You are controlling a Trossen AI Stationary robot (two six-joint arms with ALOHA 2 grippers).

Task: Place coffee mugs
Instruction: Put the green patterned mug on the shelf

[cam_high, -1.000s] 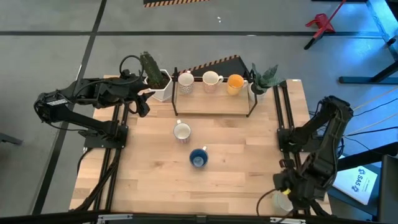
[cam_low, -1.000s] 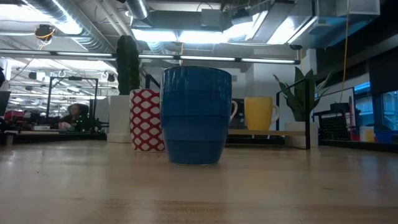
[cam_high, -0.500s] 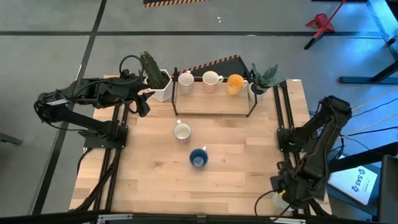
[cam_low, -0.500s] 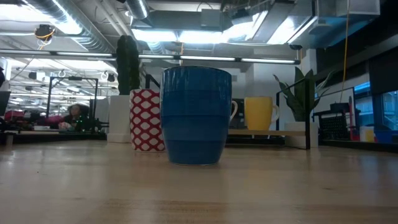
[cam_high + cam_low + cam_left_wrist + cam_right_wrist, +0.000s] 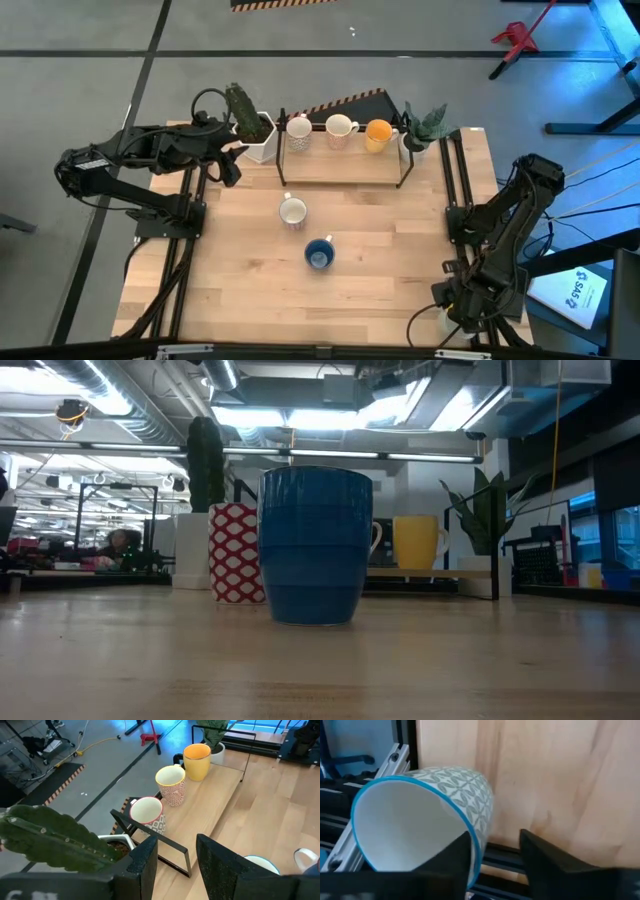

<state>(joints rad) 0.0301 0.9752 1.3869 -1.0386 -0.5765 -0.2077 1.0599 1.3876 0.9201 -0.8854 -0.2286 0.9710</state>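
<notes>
My right gripper (image 5: pixel 448 306) is at the table's near right corner, open, pointing down over a white mug with a pale leaf pattern and a blue rim (image 5: pixel 427 815). One finger stands inside the mug and the other outside, astride its wall. My left gripper (image 5: pixel 232 166) waits open at the far left, beside a cactus pot (image 5: pixel 255 135). A white mug (image 5: pixel 292 211) and a blue mug (image 5: pixel 319 254) stand on the table. A patterned mug (image 5: pixel 298 132), a white mug (image 5: pixel 340 127) and an orange mug (image 5: pixel 377 133) stand on the far shelf. My right gripper comes at the patterned mug from above, with one finger (image 5: pixel 451 862) inside the opening next to the rim's wall (image 5: pixel 479 851) and the other finger (image 5: pixel 545 857) outside, with a gap to the wall. I cannot tell whether either finger touches the mug.
A low wooden shelf on a black frame (image 5: pixel 345 165) runs along the far edge between two plant pots (image 5: pixel 420 138). Black rails (image 5: pixel 455 190) run down both table sides. The blue mug fills the middle of the low view (image 5: pixel 315 545).
My right gripper has come down at the near right corner, staying over the patterned mug.
</notes>
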